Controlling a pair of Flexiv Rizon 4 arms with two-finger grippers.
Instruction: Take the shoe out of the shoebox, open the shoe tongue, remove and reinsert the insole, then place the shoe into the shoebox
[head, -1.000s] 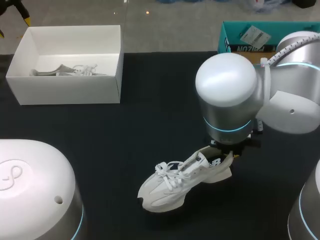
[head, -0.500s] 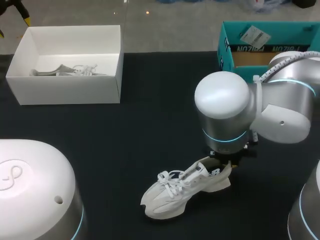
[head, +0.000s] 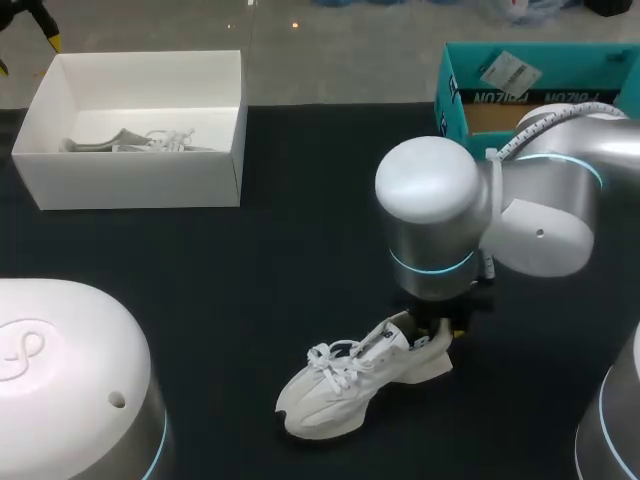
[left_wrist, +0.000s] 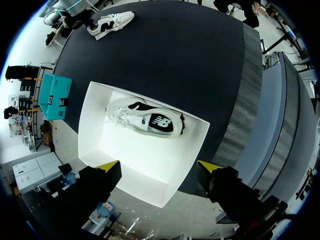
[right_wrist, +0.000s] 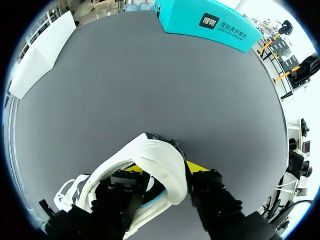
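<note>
The right gripper (right_wrist: 164, 169) pointed straight down, one finger inside and one outside the heel collar of the white sneaker (head: 340, 388), clamping it on the black table (head: 300, 250). The left gripper (left_wrist: 159, 167) hung wide open and empty above the white shoebox (left_wrist: 95, 125), with a second sneaker (left_wrist: 147, 119) inside.

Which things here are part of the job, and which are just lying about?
In the job: shoe, heel held by the right gripper; white shoebox.
Lying about: second shoe inside the shoebox; teal box.
</note>
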